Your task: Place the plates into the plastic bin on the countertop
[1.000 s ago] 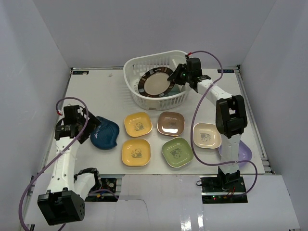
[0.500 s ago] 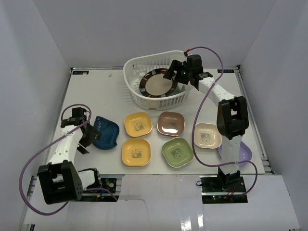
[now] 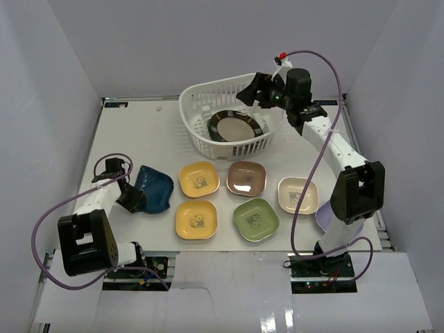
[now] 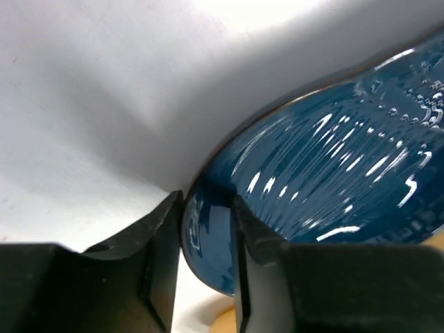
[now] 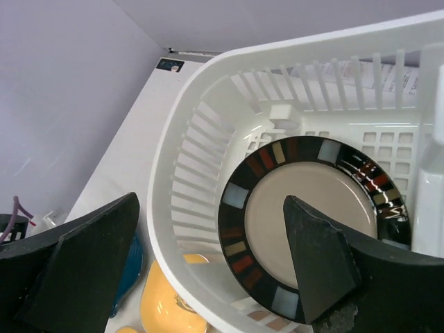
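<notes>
- The dark-rimmed round plate (image 3: 236,127) lies flat on the gridded floor of the white plastic bin (image 3: 191,114). The bin stands at the far middle of the table (image 3: 139,132).
- The right end effector (image 3: 251,90) hangs over the bin's far right rim. Its jaws are spread wide and hold nothing, and the wrist view looks at a slant at the plate between them.
- Seven plates are not yet in the bin:
  - the blue leaf-shaped plate (image 3: 154,189) at the near left;
  - two yellow dishes (image 3: 199,178);
  - a brown dish (image 3: 246,177);
  - a green dish (image 3: 255,218);
  - a cream dish (image 3: 297,195);
  - a lavender plate (image 3: 324,220), partly hidden behind the right arm.
- The left end effector (image 4: 207,208) is pinched down to a narrow gap on the near-left rim of the blue plate. It grips only that thin edge.
- Likely risks from here:
  - The glaze is glossy and the grip sits far from the plate's middle, so the plate could swing down or slip out when lifted.
  - The way to the bin runs past the yellow dishes, and a sagging plate could knock them.
  - If the right arm stays above the bin, the two arms could meet there.
  - A release from too high could crack the blue plate against the round one.
</notes>
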`<state>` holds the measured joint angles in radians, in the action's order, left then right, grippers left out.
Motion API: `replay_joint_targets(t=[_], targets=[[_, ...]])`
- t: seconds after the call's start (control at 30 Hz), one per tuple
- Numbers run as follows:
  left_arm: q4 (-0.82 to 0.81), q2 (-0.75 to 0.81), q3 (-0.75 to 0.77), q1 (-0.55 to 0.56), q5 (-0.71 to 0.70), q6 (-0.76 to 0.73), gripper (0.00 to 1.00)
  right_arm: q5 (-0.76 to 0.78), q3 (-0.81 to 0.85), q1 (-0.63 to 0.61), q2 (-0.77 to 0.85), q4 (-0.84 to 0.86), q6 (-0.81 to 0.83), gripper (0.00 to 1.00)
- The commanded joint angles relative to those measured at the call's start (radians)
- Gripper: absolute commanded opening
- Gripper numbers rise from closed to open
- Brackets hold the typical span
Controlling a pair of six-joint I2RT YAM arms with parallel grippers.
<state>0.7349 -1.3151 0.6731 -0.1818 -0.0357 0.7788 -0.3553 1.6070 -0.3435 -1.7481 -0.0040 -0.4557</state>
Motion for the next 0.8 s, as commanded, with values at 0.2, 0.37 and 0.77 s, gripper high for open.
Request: replay_joint_targets(t=[0.2, 0.37, 0.77], targets=[[-0.115, 0.081, -0.047, -0.008, -0.015, -0.032, 0.00, 0.013, -0.195, -0.003, 0.091, 0.049, 0.023, 0.93], [-0.170, 0.305, -0.027, -0.008, 0.095, -0.064, 0.00, 0.149, -0.387, -0.002, 0.319, 0.027, 0.078, 0.61], [-0.272, 0.435, 0.330, 0.088, 0.479, -0.070, 0.00, 0.565, -0.958, 0.138, 0.915, -0.249, 0.028, 0.22]])
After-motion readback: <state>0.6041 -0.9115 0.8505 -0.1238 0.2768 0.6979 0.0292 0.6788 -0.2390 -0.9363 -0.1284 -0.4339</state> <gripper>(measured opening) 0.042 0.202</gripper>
